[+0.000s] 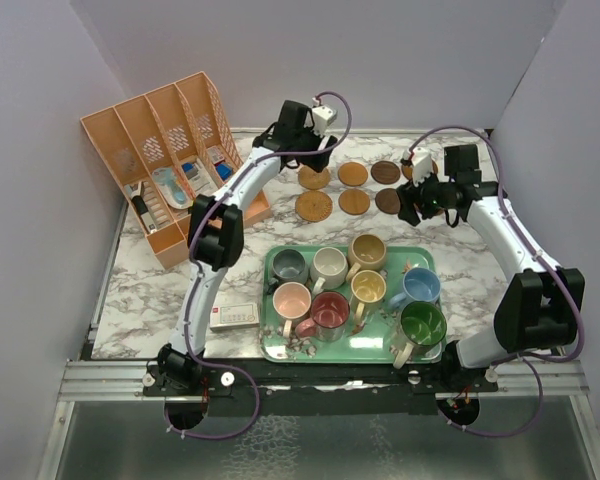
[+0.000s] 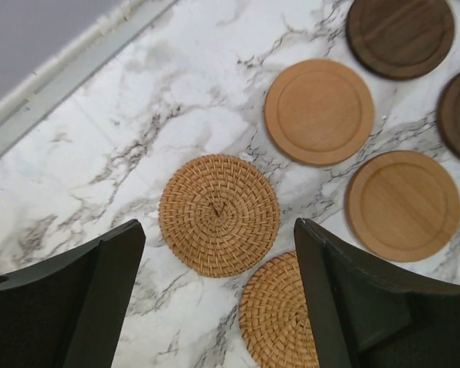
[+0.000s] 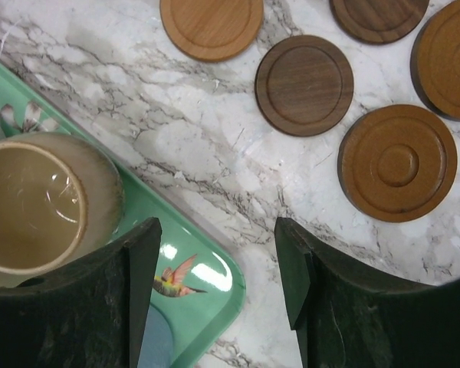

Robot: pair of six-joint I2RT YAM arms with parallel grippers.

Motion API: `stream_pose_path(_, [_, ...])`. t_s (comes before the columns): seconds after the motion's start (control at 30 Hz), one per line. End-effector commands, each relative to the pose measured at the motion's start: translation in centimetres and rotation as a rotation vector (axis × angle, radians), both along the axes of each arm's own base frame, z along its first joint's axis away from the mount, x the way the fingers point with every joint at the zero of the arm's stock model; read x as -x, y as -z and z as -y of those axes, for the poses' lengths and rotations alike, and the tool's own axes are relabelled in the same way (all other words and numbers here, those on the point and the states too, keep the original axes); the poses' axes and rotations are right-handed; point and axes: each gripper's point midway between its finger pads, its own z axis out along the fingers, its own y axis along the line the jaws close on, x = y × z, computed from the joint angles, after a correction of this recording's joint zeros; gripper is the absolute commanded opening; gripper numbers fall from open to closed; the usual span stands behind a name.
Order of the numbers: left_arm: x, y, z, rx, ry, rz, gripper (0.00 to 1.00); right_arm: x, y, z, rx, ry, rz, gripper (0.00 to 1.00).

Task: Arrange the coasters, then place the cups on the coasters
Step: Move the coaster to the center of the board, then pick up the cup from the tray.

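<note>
We are hovering the left gripper (image 2: 216, 228) over the far side of the table (image 1: 140, 290), its fingers spread wide and grasping nothing. A woven coaster (image 2: 219, 215) is lying flat on the marble below the gap, and a second woven one (image 2: 280, 314) is just beside it, partly behind a finger. Two tan coasters (image 2: 320, 112) and two dark coasters (image 2: 400, 34) are lying further along, all apart from one another.

We are holding the right gripper (image 3: 216, 226) above the far edge of the tray (image 3: 207, 280), its fingers also released and empty. A brown coaster (image 3: 397, 162) and more discs are lying on the marble beyond it, well clear of the fingers. A tan cup (image 3: 34, 203) is standing in the tray beside one finger.

From above, we are seeing all eight cups (image 1: 329, 266) standing upright in the tray, none on a coaster. The coasters are sitting in two loose rows on the marble beyond the tray, and the right arm is partly hiding the rightmost ones. An orange rack (image 1: 165, 170) is standing at the far left.
</note>
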Motion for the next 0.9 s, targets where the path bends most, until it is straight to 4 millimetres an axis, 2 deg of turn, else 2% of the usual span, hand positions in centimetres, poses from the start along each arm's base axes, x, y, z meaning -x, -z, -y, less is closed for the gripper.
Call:
stream_pose_path(0.0, [1.6, -9.4, -0.3, 0.056, 0.042, 0.132, 0.86, 1.6, -2.0, 0.1, 0.013, -0.038, 0.023, 0.64])
stream_pose_path(0.13, [3.6, -11.7, -1.9, 0.029, 0.027, 0.157, 0.99, 3.2, -2.2, 0.8, 0.053, -0.048, 0.02, 0.65])
stream_pose_path(0.33, [7.8, -13.9, -5.3, -0.058, 0.012, 0.194, 0.99, 7.0, -2.0, 1.0, 0.078, -0.106, -0.005, 0.65])
stream_pose_path(0.47, [11.6, -13.5, -7.4, -0.113, 0.041, 0.187, 0.99, 9.9, -1.9, 0.5, 0.063, -0.169, -0.021, 0.65])
stream_pose_path(0.6, [15.7, -12.7, -9.1, -0.144, 0.089, 0.161, 0.99, 11.7, -1.4, 0.6, 0.063, -0.172, -0.032, 0.66])
stream_pose_path(0.73, [19.9, -11.0, -10.3, -0.169, 0.157, 0.128, 0.99, 13.0, -1.0, 0.9, 0.074, -0.17, -0.039, 0.65])
stream_pose_path(0.77, [20.7, -11.0, -10.6, -0.174, 0.172, 0.132, 0.99, 13.3, -1.0, 0.9, 0.076, -0.172, -0.036, 0.65])
stream_pose_path(0.87, [22.7, -9.2, -11.6, -0.211, 0.203, 0.106, 0.99, 14.7, -0.7, 0.6, 0.067, -0.211, -0.058, 0.66])
